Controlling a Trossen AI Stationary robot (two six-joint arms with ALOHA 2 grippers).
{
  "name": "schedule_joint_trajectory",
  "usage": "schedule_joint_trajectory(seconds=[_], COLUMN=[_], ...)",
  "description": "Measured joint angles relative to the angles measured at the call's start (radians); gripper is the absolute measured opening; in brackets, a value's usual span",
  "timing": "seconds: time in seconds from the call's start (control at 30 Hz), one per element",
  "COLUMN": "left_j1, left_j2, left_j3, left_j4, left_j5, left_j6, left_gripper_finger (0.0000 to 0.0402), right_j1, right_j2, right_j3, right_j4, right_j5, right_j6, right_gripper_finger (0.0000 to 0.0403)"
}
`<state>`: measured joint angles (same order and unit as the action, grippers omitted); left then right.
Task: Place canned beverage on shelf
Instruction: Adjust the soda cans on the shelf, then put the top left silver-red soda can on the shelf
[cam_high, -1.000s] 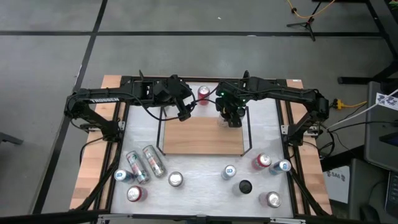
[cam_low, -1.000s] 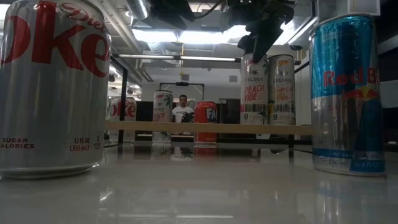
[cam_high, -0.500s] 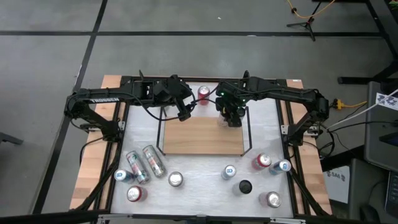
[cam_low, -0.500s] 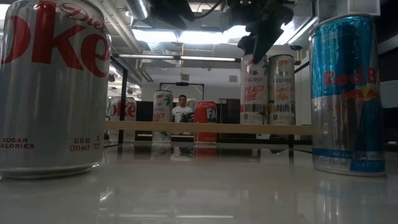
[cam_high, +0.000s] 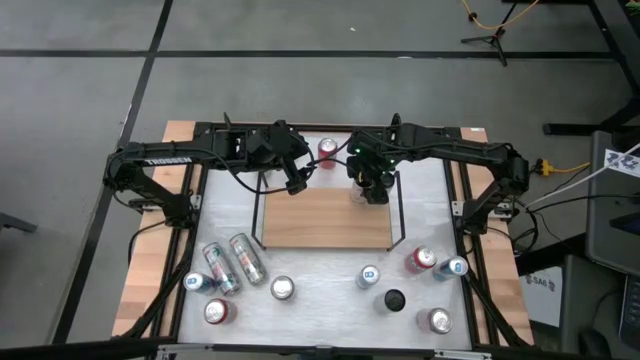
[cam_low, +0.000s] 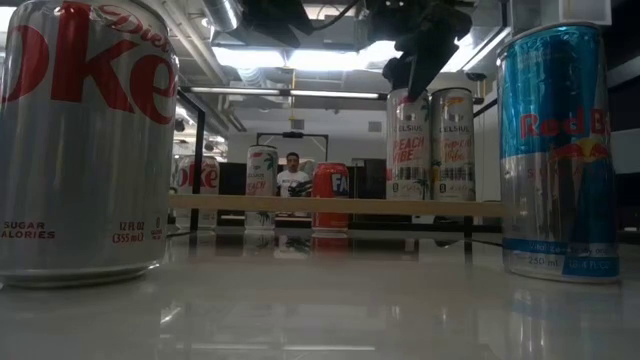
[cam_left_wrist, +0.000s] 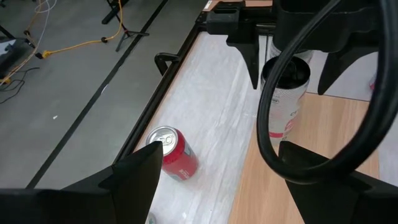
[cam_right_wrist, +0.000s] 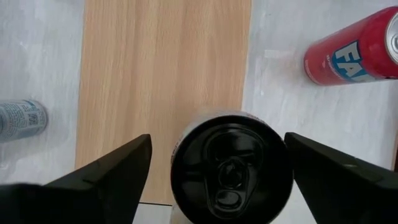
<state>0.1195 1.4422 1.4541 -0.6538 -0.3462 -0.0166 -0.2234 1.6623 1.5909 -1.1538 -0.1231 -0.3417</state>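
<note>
Right hand (cam_right_wrist: 227, 168) is positioned directly over a tall slim white Celsius can with a black lid (cam_right_wrist: 231, 167), standing upright at the far right corner of the small light-brown wooden shelf with thin black end rails (cam_high: 325, 222). Its fingers (cam_right_wrist: 112, 171) are spread wide to either side of the can, so nothing is gripped. In the low view the can (cam_low: 407, 145) is seen standing on the shelf board, with a second slim can (cam_low: 452, 145) just beside it, also on the shelf. Left hand (cam_high: 296, 184) is held above the far left edge of the shelf, fingers (cam_left_wrist: 134, 180) parted wide and empty. A red Fanta can (cam_high: 327, 150) stands on the white desk (cam_high: 320, 270) behind the shelf, between the two hands. More cans are scattered on the near part of the desk: two tall ones lying on their sides at left (cam_high: 234, 262), several upright ones at left and right. A person (cam_low: 293, 177) is seen in the room beyond.
</note>
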Motion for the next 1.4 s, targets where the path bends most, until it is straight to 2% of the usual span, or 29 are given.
schedule_joint_trajectory(seconds=[0.77,1.17,1.33,1.4], left_j1=[0.000,0.003,0.029,0.052], left_j2=[0.000,0.000,0.000,0.000], left_j3=[0.000,0.000,0.000,0.000], left_j4=[0.005,0.009,0.007,0.005], left_j5=[0.000,-0.002,0.005,0.040], left_j6=[-0.003,-0.008,-0.008,-0.007], left_gripper_finger=[0.0314,0.0314,0.0314,0.0314], right_j1=[0.000,0.000,-0.003,-0.008], right_j2=[-0.011,-0.047,-0.089,-0.113], right_j3=[0.002,0.148,0.152,0.152], right_j4=[0.001,-0.035,-0.070,-0.084], right_j5=[0.027,0.026,0.027,0.024], right_j6=[0.000,0.000,-0.002,-0.003], right_gripper_finger=[0.0360,0.0360,0.0360,0.0360])
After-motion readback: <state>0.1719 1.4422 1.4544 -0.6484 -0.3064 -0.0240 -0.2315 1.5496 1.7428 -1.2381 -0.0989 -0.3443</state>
